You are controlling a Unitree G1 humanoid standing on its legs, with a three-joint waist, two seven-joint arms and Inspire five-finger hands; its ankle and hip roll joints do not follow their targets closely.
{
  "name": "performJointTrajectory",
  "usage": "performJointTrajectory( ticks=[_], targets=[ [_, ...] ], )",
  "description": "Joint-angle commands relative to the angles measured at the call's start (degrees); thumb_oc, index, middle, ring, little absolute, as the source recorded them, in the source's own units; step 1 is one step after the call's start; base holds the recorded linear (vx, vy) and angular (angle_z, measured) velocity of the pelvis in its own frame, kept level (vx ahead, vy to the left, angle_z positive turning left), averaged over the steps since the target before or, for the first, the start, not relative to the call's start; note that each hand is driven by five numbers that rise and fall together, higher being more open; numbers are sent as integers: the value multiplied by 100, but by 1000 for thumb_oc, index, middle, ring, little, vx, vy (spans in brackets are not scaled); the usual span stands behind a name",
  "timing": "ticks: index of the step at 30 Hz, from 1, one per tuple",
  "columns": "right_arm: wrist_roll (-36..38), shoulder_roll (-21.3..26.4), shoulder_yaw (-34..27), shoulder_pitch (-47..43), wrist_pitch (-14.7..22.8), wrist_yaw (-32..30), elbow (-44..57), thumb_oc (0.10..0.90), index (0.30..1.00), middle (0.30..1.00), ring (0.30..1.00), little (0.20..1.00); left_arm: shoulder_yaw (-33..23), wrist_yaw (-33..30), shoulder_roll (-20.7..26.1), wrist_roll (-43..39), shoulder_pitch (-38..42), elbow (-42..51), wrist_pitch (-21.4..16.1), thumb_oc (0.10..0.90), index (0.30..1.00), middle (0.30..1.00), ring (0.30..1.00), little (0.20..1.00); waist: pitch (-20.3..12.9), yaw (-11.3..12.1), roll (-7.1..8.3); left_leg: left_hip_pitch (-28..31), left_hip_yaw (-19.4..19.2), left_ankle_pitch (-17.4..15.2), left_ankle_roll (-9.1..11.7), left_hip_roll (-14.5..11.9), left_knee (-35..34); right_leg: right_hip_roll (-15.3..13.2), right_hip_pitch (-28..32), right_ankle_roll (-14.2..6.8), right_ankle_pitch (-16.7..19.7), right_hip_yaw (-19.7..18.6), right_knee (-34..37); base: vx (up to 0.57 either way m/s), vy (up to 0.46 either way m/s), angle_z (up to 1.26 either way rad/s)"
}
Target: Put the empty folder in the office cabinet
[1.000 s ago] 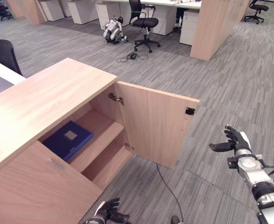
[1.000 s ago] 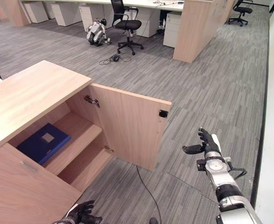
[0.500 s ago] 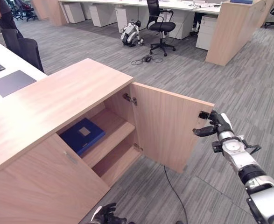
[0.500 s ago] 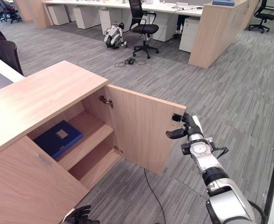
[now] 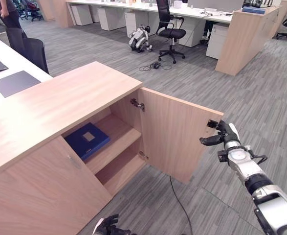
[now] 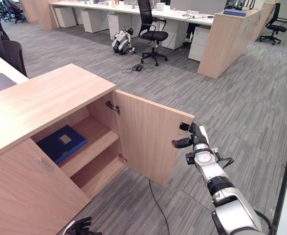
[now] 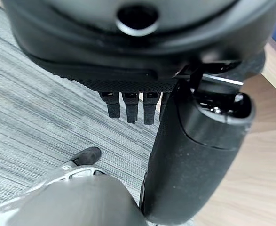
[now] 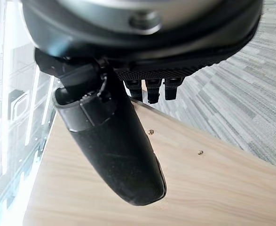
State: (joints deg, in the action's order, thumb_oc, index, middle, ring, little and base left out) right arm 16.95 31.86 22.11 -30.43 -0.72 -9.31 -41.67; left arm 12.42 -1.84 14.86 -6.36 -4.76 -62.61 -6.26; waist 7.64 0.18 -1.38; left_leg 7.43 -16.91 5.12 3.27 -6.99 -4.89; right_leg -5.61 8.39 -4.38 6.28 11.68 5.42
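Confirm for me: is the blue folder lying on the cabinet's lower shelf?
No. The blue folder lies flat on the upper shelf of the open cabinet, with the lower shelf beneath it bare.

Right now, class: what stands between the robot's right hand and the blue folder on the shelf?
The open cabinet door separates the right hand from the blue folder, seen in both eye views.

I can't read any text, number or sign. The blue folder (image 5: 87, 140) on the upper shelf of the cabinet (image 5: 60, 103) carries a pale label patch, but I make out no print on it. Nor can I read anything on the desk behind the cabinet.
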Motion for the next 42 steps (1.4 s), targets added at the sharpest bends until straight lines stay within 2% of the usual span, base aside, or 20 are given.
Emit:
performJointTrajectory(
  ticks=[1,8,12,13,14,16,18,22,24,28,29,30,32,34,35,36,37,39,40,42],
  targets=[
    [-303,-60,295,-138,887,777,1934,800,900,900,900,900,-6,-171,328,191,403,-151,-94,800,900,900,900,900,-4,321,157,157,-22,-141,529,-269,75,-271,233,-430,-950,269,-174,-48,-49,9],
    [23,492,462,1119,963,1784,3572,800,900,900,900,900,-313,-87,372,298,302,2,-131,800,900,900,900,900,87,424,130,-97,147,77,686,-440,125,-211,274,-400,-1012,548,-133,-62,-58,16],
    [183,610,702,1293,1012,2119,4160,800,900,900,900,900,-384,-85,395,307,366,105,-149,800,900,900,900,900,358,603,137,-789,363,341,913,-650,649,-277,253,-380,-1045,875,-99,-200,-44,27],
    [217,643,766,1240,1032,2172,4272,800,900,900,900,900,-379,-107,370,318,415,91,-153,800,900,900,900,900,436,598,162,-960,158,398,882,-751,903,-324,268,-373,-1038,1071,-95,-229,-9,64],
    [240,620,894,1206,1056,2245,4453,800,900,900,900,900,-345,-104,343,375,500,77,-154,800,900,900,900,900,442,412,215,-901,-1074,340,778,-1154,1127,-439,240,-336,-1042,1554,-133,-254,-6,101],
    [231,539,980,1142,1060,2245,4581,800,900,900,900,900,-286,-63,378,461,529,118,-132,800,900,900,900,900,316,253,222,-625,-2304,241,801,-1518,1279,-494,271,-281,-1116,2048,-124,-173,8,151],
    [279,456,999,1104,1044,2234,4650,800,900,900,900,900,-255,-37,390,528,501,131,-122,800,900,900,900,900,283,256,210,-587,-2504,194,792,-1554,1425,-507,300,-226,-1114,2165,-133,-50,45,166],
    [372,48,1170,852,925,2265,4853,800,900,900,900,900,-190,-26,402,772,372,-36,-74,800,900,900,900,900,160,432,144,-707,-2267,121,761,-1425,1429,-588,565,-187,-1132,2627,-301,18,110,139],
    [243,-437,1361,480,942,2075,4689,800,900,900,900,900,-240,-149,403,771,391,-132,-27,800,900,900,900,900,129,762,175,-715,-1996,96,626,-1144,1132,-709,650,-253,-1069,2863,-524,21,135,110],
    [120,-878,1407,123,951,1822,4464,800,900,900,900,900,-191,-183,453,835,454,-164,41,800,900,900,900,900,109,966,231,-729,-1794,18,408,-804,832,-982,612,-322,-1106,3126,-982,20,150,114],
    [-7,-1021,1420,3,963,1730,4381,800,900,900,900,900,-161,-194,492,896,465,-184,56,800,900,900,900,900,105,1022,211,-673,-1747,-87,286,-657,741,-1208,515,-385,-1091,3235,-1423,72,272,118],
    [-155,-1217,1395,-160,966,1606,4231,800,900,900,900,900,-205,-255,518,897,452,-203,82,800,900,900,900,900,155,1036,158,-486,-1725,-225,144,-510,584,-1667,217,-568,-820,3285,-2248,73,291,100],
    [-205,-1298,1379,-141,978,1548,4138,800,900,900,900,900,-250,-293,545,889,455,-203,88,800,900,900,900,900,195,1015,198,-369,-1706,-310,31,-306,439,-2008,65,-723,-696,3149,-2754,68,192,55],
    [-138,-1298,1223,227,940,1501,4074,800,900,900,900,900,-356,-405,625,872,515,-238,106,800,900,900,900,900,316,885,180,-248,-1540,-325,-39,-137,235,-2229,-228,-996,-141,2688,-3257,47,97,37],
    [-190,-1124,1026,732,910,1506,4017,800,900,900,900,900,-452,-446,658,848,578,-262,129,800,900,900,900,900,348,741,161,-191,-1425,-323,-42,-139,94,-2087,-429,-1043,-186,2130,-3284,10,54,60],
    [-195,-1113,1020,756,909,1509,4032,800,900,900,900,900,-441,-446,652,848,573,-264,128,800,900,900,900,900,334,758,151,-193,-1433,-327,-39,-146,95,-2081,-441,-1041,-191,2118,-3289,24,13,77],
    [-274,-902,731,1365,844,1509,3917,800,900,900,900,900,-472,-428,644,831,607,-236,101,800,900,900,900,900,346,599,111,-290,-1303,-221,-15,-209,92,-1757,-583,-933,-404,1716,-2865,5,-3,60],
    [-336,-826,591,1633,822,1492,3786,800,900,900,900,900,-437,-415,637,852,619,-242,101,800,900,900,900,900,337,514,89,-325,-1179,-209,15,-222,74,-1593,-606,-893,-591,1566,-2662,71,-29,58],
    [-734,-711,295,2160,755,1340,3290,800,900,900,900,900,-376,-378,607,912,652,-250,75,800,900,900,900,900,330,291,91,-341,-917,-229,72,-174,20,-1262,-740,-784,-892,1091,-2027,126,-68,93],
    [-931,-686,188,2351,745,1254,3025,800,900,900,900,900,-348,-371,589,911,672,-219,68,800,900,900,900,900,315,227,104,-336,-821,-241,105,-140,5,-1134,-735,-770,-876,942,-1656,75,-68,90]
  ],
)
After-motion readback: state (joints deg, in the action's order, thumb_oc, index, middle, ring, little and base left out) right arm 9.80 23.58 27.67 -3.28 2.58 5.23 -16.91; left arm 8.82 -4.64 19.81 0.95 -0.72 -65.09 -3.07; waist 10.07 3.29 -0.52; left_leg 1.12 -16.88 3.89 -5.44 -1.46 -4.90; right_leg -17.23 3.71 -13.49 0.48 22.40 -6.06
